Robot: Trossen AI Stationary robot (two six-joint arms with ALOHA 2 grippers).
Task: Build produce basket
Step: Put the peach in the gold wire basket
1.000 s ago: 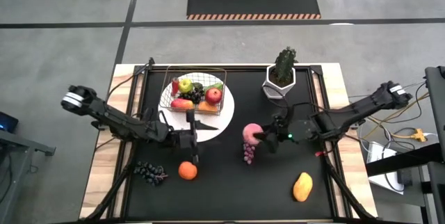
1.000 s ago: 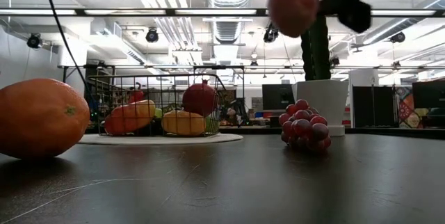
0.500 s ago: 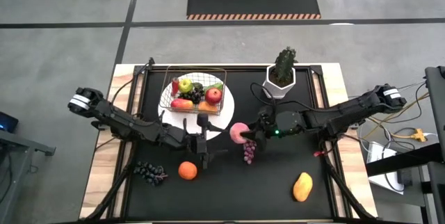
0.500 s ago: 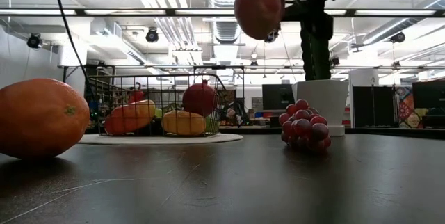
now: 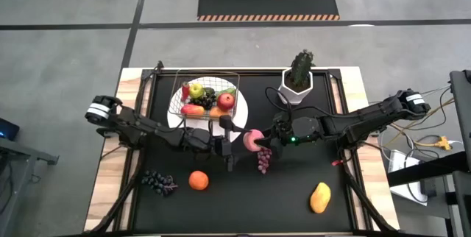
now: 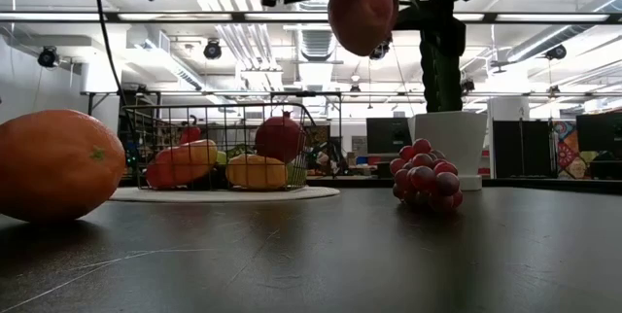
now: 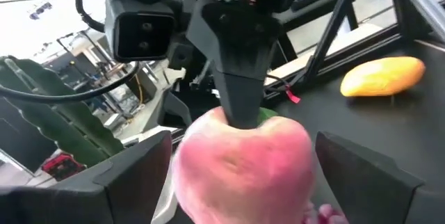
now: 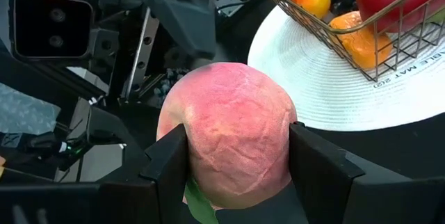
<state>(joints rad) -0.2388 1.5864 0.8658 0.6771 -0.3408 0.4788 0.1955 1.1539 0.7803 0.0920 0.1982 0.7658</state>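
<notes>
Pink peach (image 5: pixel 252 139): held clear of the table in right gripper (image 5: pixel 259 141), fingers closed on both its sides. Left gripper (image 5: pixel 237 138): spread wide either side of the same peach, not gripping. Wire basket (image 5: pixel 209 96) on white plate (image 5: pixel 237 119), part-filled; orange (image 5: pixel 198 180), grapes (image 5: pixel 263 160), mango (image 5: pixel 319 197) loose on table.

Right tool (image 8: pixel 236 154) clamped; left tool (image 7: pixel 240 175) spread, facing it

The desk (image 5: pixel 235 200) has a black top with pale wooden edges. On it lie a round white plate (image 5: pixel 239 123), a white hexagonal plant pot (image 5: pixel 296 88), two grape bunches (image 5: pixel 158 182) (image 5: pixel 263 160), an orange (image 5: pixel 198 181) and a yellow mango (image 5: pixel 320 198).
</notes>
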